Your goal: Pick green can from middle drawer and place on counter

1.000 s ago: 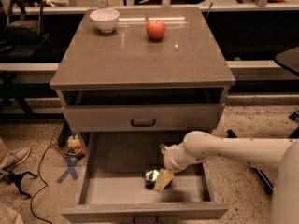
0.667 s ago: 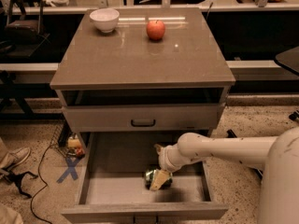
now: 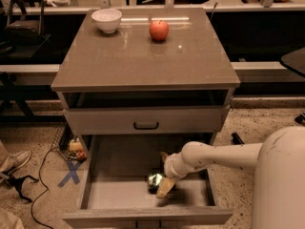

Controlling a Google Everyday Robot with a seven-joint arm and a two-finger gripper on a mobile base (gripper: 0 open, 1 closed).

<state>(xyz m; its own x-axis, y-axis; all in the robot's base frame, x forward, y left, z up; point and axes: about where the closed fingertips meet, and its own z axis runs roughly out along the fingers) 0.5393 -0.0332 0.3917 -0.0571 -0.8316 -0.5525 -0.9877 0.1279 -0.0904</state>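
The green can (image 3: 154, 180) lies on the floor of the open middle drawer (image 3: 119, 194), right of its centre. My gripper (image 3: 162, 172) reaches into the drawer from the right, low over the floor. It is open, with one tan finger (image 3: 165, 188) touching the can's near right side and the other finger (image 3: 163, 155) behind the can. The can rests on the drawer floor, partly hidden by the wrist. The counter (image 3: 143, 56) is the glossy grey-brown top above.
A red apple (image 3: 159, 30) and a white bowl (image 3: 106, 20) stand at the back of the counter. A closed drawer with a dark handle (image 3: 146, 125) sits above the open one. Cables, a shoe and a blue X mark (image 3: 70, 174) lie on the floor at the left.
The arm has moved down a little and the gripper has closed in on the can. The can has stayed in place.
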